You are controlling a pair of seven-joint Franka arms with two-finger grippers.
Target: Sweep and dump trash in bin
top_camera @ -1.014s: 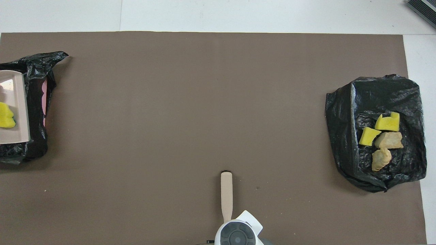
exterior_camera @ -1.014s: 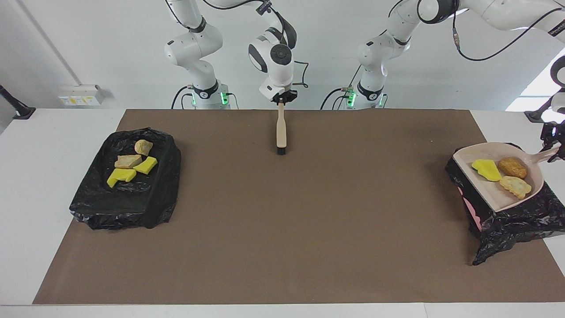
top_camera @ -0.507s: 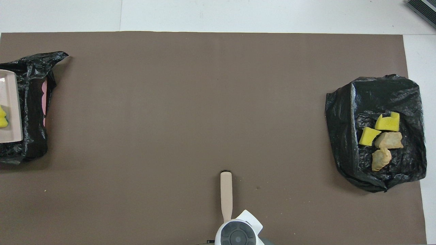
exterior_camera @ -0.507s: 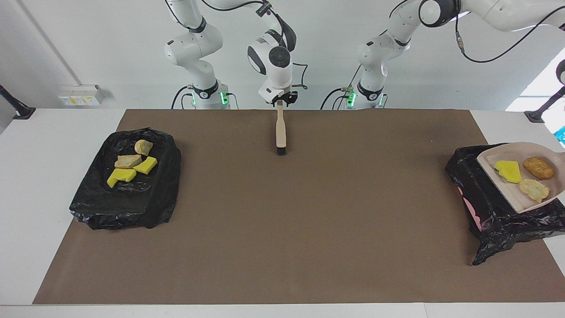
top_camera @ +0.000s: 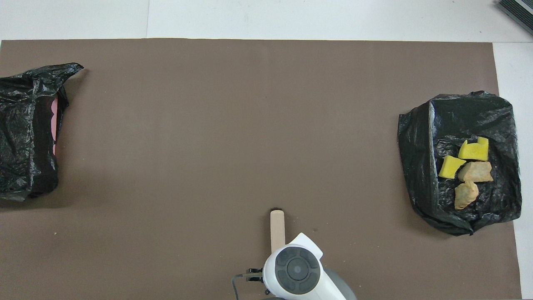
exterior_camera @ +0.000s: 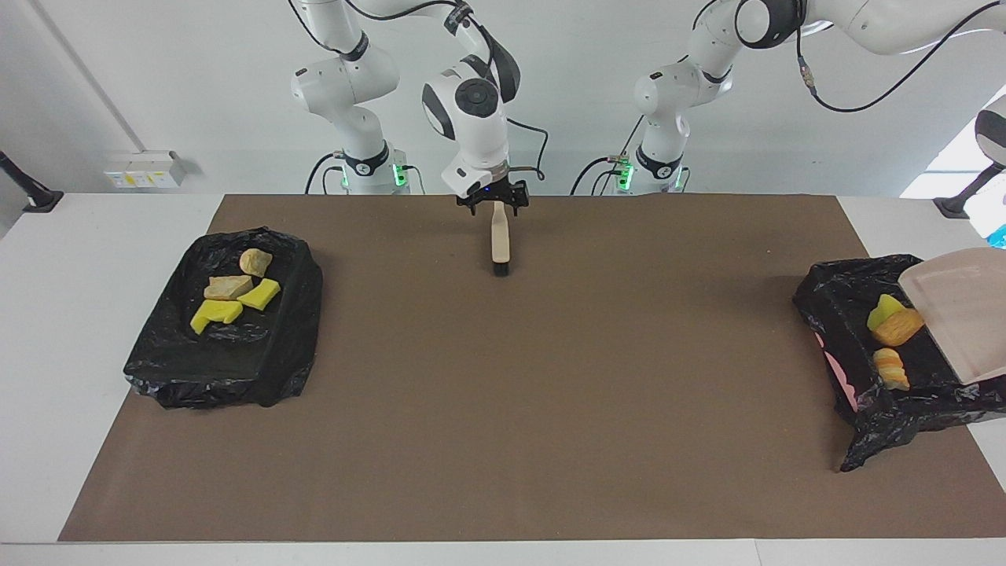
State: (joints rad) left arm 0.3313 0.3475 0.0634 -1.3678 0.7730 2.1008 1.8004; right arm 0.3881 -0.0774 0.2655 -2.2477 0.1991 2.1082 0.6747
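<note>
Glossy white jointed arms, grey round joint caps, black cables, green-lit bases; black two-finger right hand [exterior_camera: 493, 201].

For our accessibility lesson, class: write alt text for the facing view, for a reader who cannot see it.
A tipped beige dustpan spills three scraps into a black-lined bin at the left arm's end of a brown-covered table. The right gripper, jaws open, is at the handle of a brush lying on the table. Another lined bin holds four scraps.
</note>
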